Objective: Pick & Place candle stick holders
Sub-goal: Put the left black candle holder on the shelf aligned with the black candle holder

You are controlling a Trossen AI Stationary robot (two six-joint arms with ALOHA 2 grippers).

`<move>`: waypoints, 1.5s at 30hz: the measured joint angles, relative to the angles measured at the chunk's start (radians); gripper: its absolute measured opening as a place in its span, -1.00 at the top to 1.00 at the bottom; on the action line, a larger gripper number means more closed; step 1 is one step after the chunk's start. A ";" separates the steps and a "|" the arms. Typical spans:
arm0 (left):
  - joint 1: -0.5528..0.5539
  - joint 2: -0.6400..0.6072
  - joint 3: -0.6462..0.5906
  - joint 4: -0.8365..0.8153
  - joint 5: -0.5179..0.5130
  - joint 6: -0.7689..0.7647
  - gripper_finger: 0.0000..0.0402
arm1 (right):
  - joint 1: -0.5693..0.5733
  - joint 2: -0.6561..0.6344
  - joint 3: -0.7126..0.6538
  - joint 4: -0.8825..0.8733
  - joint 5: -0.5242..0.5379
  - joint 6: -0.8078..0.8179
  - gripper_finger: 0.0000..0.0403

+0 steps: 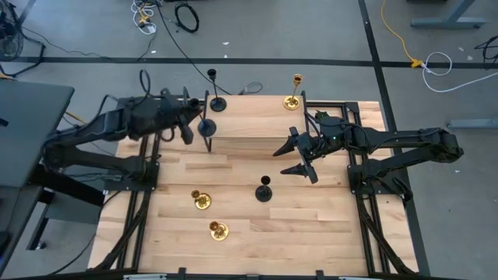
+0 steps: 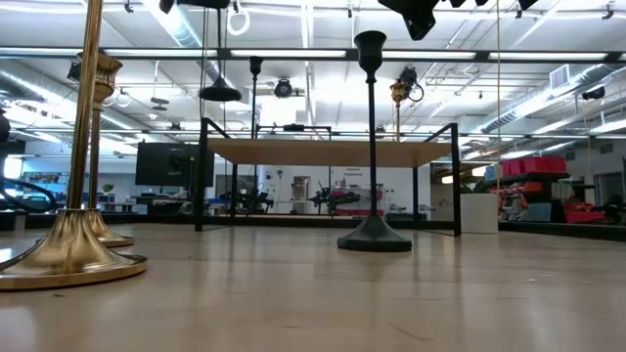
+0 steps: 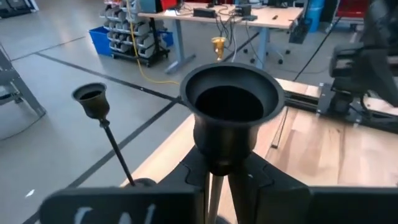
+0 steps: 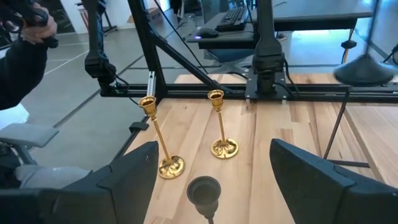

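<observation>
3 gold candle stick holders [image 1: 201, 201] and 3 black candle stick holders [image 1: 264, 190] are counted; 6 total.

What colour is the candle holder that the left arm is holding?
Black. The held candle holder shows best in the left wrist view, gripped at its stem by the left end effector.

The pale wooden plank surface [image 1: 327, 225] carries a raised wooden shelf on black metal legs [image 1: 249, 117] along its 12 o'clock edge. On the shelf, a matte black candle stick holder [image 1: 217, 103] stands at 11 o'clock and a shiny gold candle stick holder [image 1: 292, 101] at 1 o'clock. The left tool [image 1: 204, 117] holds a second black holder [image 1: 207, 127] by the stem at the shelf's front edge. The open right tool [image 1: 298, 158] hangs at 2 o'clock, above and just beside a third black holder [image 1: 264, 192] near the centre. Two more gold holders stand at 7 o'clock, one [image 1: 201, 201] behind the other [image 1: 219, 231].
</observation>
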 joint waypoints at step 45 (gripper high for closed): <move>0.488 0.273 -0.001 0.148 0.536 0.075 0.82 | 0.000 0.000 0.000 -0.017 0.000 -0.035 -0.51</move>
